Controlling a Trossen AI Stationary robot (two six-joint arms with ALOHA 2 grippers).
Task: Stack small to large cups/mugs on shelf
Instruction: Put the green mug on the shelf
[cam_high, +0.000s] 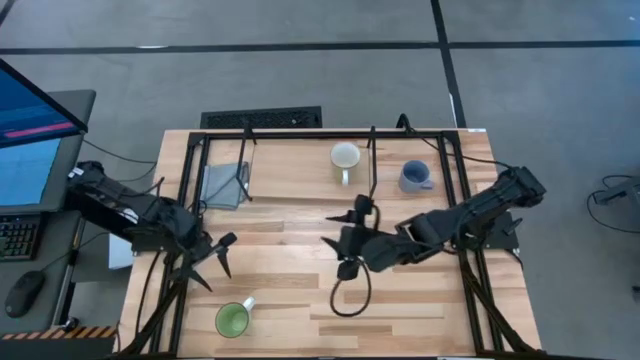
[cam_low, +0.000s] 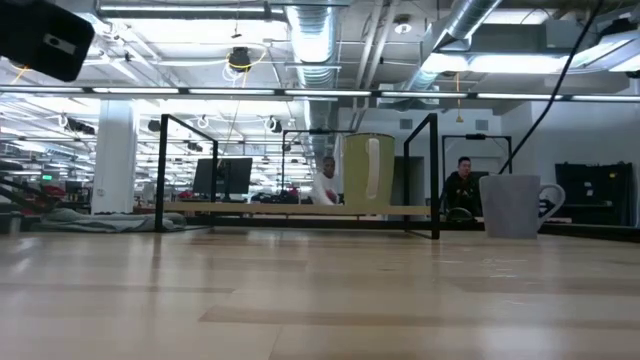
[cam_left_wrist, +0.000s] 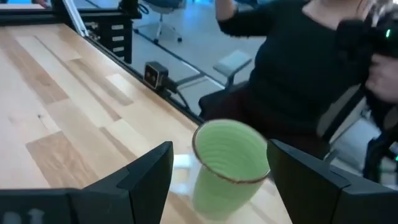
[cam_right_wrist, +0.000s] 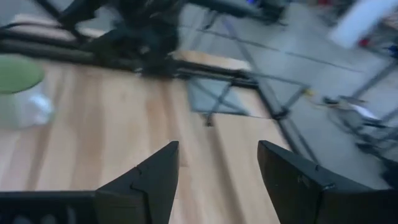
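In the high view the green mug (cam_high: 233, 319) stands upright near the table's near edge. My left gripper (cam_high: 217, 272) hovers just beyond it, open. In the left wrist view the green mug (cam_left_wrist: 227, 165) shows ahead between the open fingers of my left gripper (cam_left_wrist: 221, 146), apart from both. The cream mug (cam_high: 345, 157) and the blue-grey mug (cam_high: 414, 177) stand toward the far edge. In the low view the cream mug (cam_low: 367, 172) rests by its base on the shelf board (cam_low: 260, 210). My right gripper (cam_high: 337, 243) is open above mid-table, over bare wood (cam_right_wrist: 217, 146).
A grey cloth (cam_high: 222, 185) lies at the far left inside the black frame (cam_high: 186, 190), whose rods run along both sides of the table. A cable loop (cam_high: 350, 295) hangs below the right arm. A person in dark clothing (cam_left_wrist: 298, 68) sits beyond the near edge.
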